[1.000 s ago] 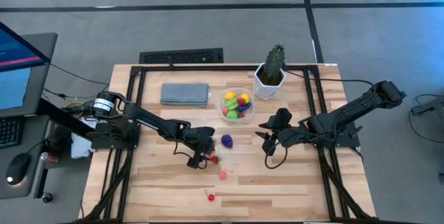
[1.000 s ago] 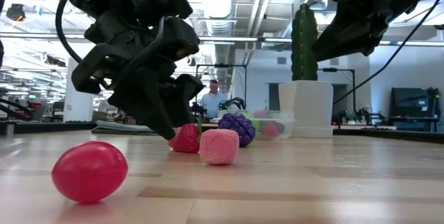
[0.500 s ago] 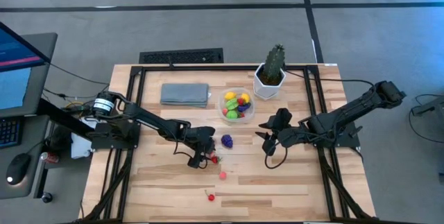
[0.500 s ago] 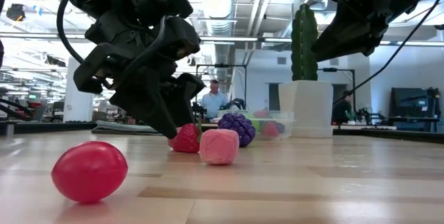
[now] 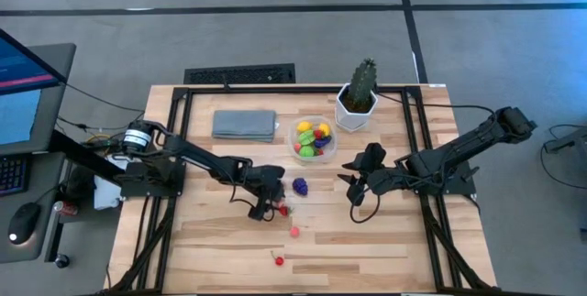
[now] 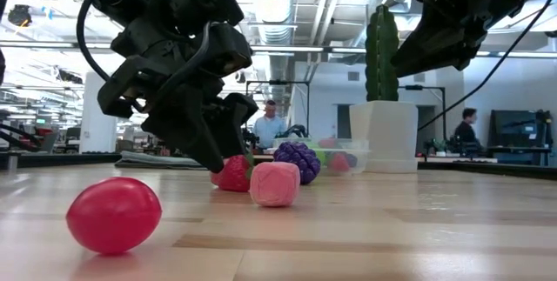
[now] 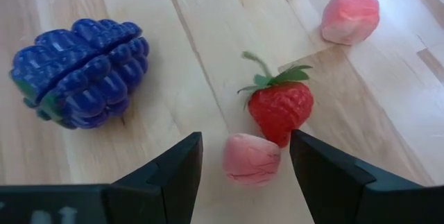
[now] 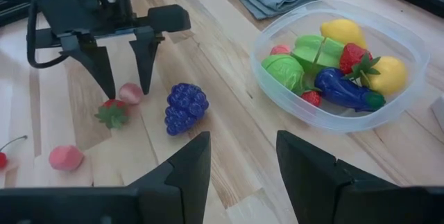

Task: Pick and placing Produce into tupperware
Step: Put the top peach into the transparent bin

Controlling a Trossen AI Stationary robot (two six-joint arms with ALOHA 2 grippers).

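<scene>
My left gripper (image 7: 244,138) is open and low over the table, its fingers on either side of a small pink piece (image 7: 251,159) without touching it. A red strawberry (image 7: 279,104) lies just beyond it. Purple grapes (image 5: 300,186), another pink piece (image 5: 294,232) and a red cherry (image 5: 279,259) lie loose on the table. The clear round tupperware (image 5: 314,138) holds several yellow, green, red and purple pieces (image 8: 333,64). My right gripper (image 8: 243,137) is open and empty above the table, right of the grapes (image 8: 186,107).
A white pot with a green cactus (image 5: 358,102) stands right of the tupperware at the far side. A folded grey-blue cloth (image 5: 245,124) lies to its left. Bare wood lies along the near edge (image 5: 367,259). People stand in the room behind (image 6: 266,127).
</scene>
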